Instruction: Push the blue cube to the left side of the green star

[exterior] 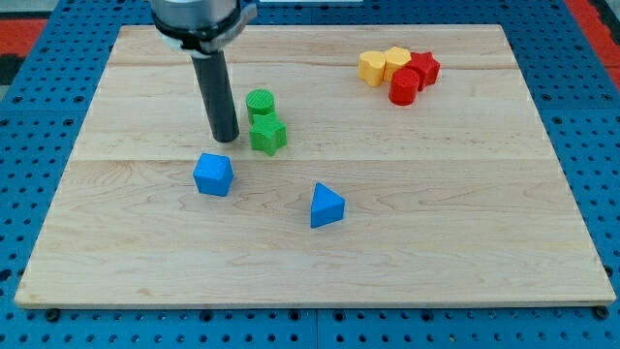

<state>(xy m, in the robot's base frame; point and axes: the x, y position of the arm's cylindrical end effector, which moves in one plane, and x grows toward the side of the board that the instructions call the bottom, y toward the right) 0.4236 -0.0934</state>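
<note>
The blue cube (213,174) lies on the wooden board (436,194), left of centre. The green star (268,134) lies up and to the right of it, touching a green cylinder (260,103) just above. My tip (226,139) stands between them, just above the blue cube's upper right and a little left of the green star, touching neither as far as I can see.
A blue triangular block (326,206) lies to the right of the cube, lower down. At the view's top right sits a cluster: two yellow blocks (385,65), a red cylinder (404,86) and a red star (424,68).
</note>
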